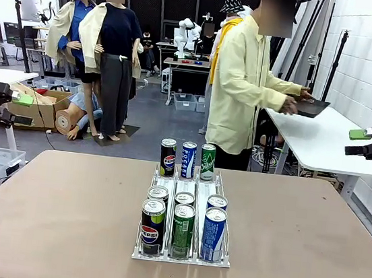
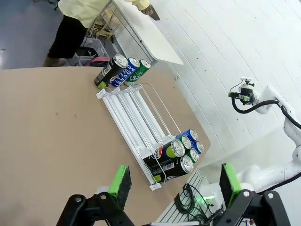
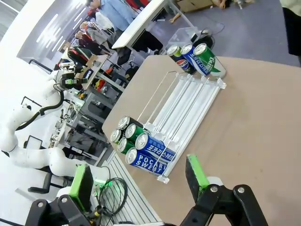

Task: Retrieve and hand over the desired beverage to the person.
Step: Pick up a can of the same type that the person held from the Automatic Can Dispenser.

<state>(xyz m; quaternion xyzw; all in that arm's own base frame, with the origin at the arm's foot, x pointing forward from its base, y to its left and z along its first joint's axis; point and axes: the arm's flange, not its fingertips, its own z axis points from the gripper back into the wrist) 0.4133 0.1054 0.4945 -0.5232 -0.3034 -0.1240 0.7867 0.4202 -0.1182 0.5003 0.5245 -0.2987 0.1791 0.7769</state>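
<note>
From my seat, both arms are drawn back off the brown table [image 1: 295, 247], one to each side of it. The left gripper [image 2: 175, 179] is released: its green pads [image 2: 120, 181] stand wide apart with nothing between them, high above the table's near corner. The right gripper [image 3: 139, 178] is spread just as wide and grasps nothing, with its pads [image 3: 196, 172] over bare tabletop beside the rack. The drinks sit in and just behind a clear three-lane rack [image 1: 181, 257] in the middle of the table. Three cans stand upright just past its far end: a black Pepsi [image 1: 167, 157], a blue can [image 1: 188, 159] and a green can [image 1: 207, 162], side by side. Six more crowd the near end in two rows of three, the front row being a black Pepsi [image 1: 152, 224], a green can [image 1: 183, 230] and a blue can [image 1: 213, 234]. The stretch of lanes between the two groups is bare. I cannot tell which drink is wanted. The person [image 1: 240, 84] stands beyond the far edge, turned side-on toward a white side table [image 1: 335, 140], with a dark flat object [image 1: 312, 107] in both hands.
</note>
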